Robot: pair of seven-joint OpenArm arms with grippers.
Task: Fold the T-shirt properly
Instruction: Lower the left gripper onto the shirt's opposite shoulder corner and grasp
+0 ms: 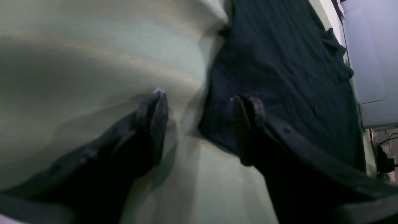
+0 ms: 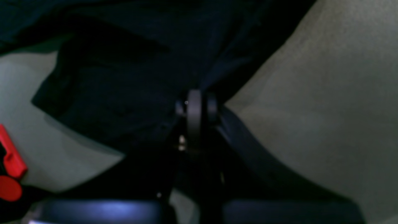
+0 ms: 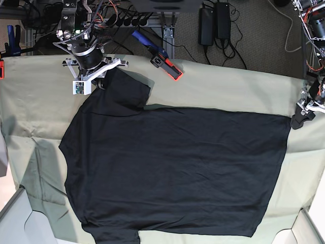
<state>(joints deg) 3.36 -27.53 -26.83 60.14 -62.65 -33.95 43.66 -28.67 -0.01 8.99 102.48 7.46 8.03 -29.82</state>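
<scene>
The black T-shirt (image 3: 172, 173) lies spread flat across the pale green table cloth (image 3: 30, 91), its hem near the right edge. The left gripper (image 1: 199, 124) stands partly open at that hem corner, holding nothing. The right gripper (image 2: 194, 109) is pinched on the sleeve at the far left corner. No readable writing shows.

1. Base view: even overhead light, sharp, soft shadows along folds of the table cloth (image 3: 40, 96).
2. Left wrist view: slightly soft, dark fingers at the bottom, cloth edges clear.
3. Right wrist view: very dark, soft focus, T-shirt (image 2: 130, 81) nearly featureless, noisy grain.
</scene>
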